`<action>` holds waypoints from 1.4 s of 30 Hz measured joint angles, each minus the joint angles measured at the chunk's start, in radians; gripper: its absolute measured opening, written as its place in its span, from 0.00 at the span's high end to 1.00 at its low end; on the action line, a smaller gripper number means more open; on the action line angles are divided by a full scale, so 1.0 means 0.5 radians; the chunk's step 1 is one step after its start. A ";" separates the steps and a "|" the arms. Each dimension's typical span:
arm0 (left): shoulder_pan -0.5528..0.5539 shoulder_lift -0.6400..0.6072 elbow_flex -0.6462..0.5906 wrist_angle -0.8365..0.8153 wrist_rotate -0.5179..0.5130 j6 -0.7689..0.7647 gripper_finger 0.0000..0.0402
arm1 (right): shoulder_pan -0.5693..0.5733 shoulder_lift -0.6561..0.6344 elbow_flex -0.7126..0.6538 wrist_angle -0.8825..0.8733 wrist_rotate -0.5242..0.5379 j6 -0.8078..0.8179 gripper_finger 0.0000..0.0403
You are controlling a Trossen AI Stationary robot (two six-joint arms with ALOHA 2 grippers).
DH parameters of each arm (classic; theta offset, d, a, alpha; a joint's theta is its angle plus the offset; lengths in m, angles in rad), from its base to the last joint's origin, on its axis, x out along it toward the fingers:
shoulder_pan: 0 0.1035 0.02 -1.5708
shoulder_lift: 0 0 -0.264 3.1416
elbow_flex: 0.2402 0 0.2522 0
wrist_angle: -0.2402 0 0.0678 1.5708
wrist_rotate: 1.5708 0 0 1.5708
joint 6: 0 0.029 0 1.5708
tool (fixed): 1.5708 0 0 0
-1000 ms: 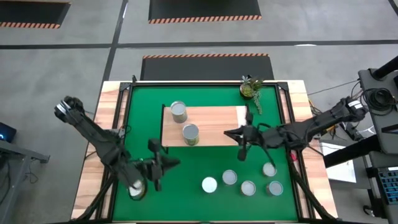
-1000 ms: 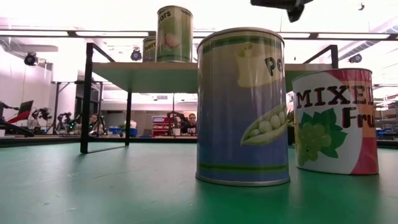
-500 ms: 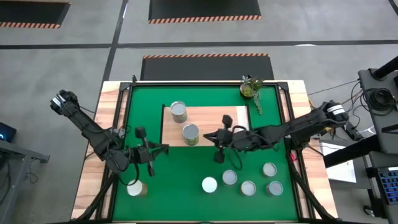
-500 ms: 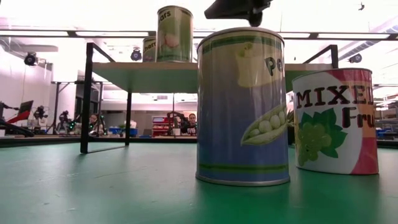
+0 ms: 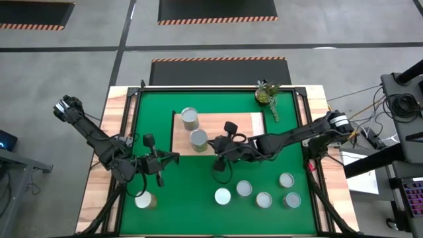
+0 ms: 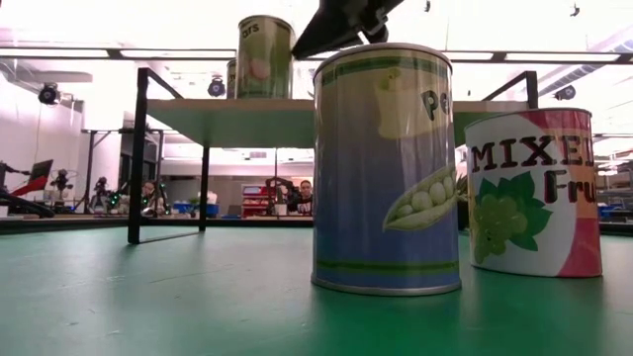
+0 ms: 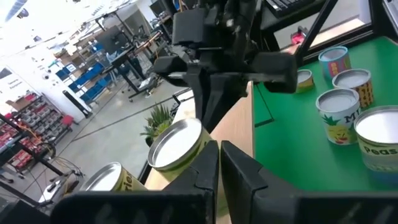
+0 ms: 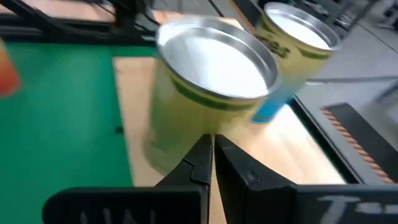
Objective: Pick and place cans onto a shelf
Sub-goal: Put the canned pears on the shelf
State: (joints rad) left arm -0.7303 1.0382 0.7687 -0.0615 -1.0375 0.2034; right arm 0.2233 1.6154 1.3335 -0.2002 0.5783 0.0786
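The shelf (image 5: 228, 132) stands on the green mat with two cans on its top, one at the far left corner (image 5: 190, 118) and one nearer (image 5: 198, 139). My right gripper (image 5: 211, 141) is shut and reaches from the table's right across the shelf to the nearer can (image 8: 211, 81). In the low view it (image 6: 336, 22) hangs beside that can (image 6: 264, 56). My left gripper (image 5: 176, 157) is shut and holds nothing, above the mat left of the shelf, pointing toward it (image 7: 219, 155). Several cans (image 5: 244, 189) stand on the mat at the near right, one (image 5: 143, 200) at the near left. My right gripper meets the nearer shelf can at its yellow side wall (image 8: 200, 124) with the tips of its shut fingers (image 8: 202, 152). The fingers come from the table's right, slanting a little downward. The can stands upright on the shelf top.
A small potted plant (image 5: 266, 94) stands at the mat's far right corner. In the low view a peas can (image 6: 386, 168) and a mixed-fruit can (image 6: 534, 193) stand close to the camera. Bare mat lies between the shelf and the near left.
My right gripper has travelled toward the table's left over the shelf and tipped downward, reaching the nearer shelf can, which has slid a little to the left, still upright. My left gripper has drawn back toward the far left, uncovering the near-left can.
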 joint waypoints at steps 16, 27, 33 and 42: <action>0.000 0.002 0.005 -0.013 0.000 -0.012 1.00 | -0.092 0.056 0.031 0.099 -0.019 -0.111 0.98; 0.000 0.002 0.005 -0.013 0.000 -0.012 1.00 | -0.085 0.101 0.036 0.147 -0.021 -0.142 0.98; 0.000 0.002 0.005 -0.018 0.000 -0.006 1.00 | -0.082 0.112 0.038 0.275 -0.095 -0.155 0.98; 0.000 0.002 0.005 -0.036 0.000 0.002 1.00 | -0.082 0.119 0.038 0.269 -0.112 -0.176 0.98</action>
State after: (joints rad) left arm -0.7303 1.0389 0.7712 -0.0793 -1.0374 0.2043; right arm 0.1824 1.6748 1.3525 -0.0655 0.5223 -0.0096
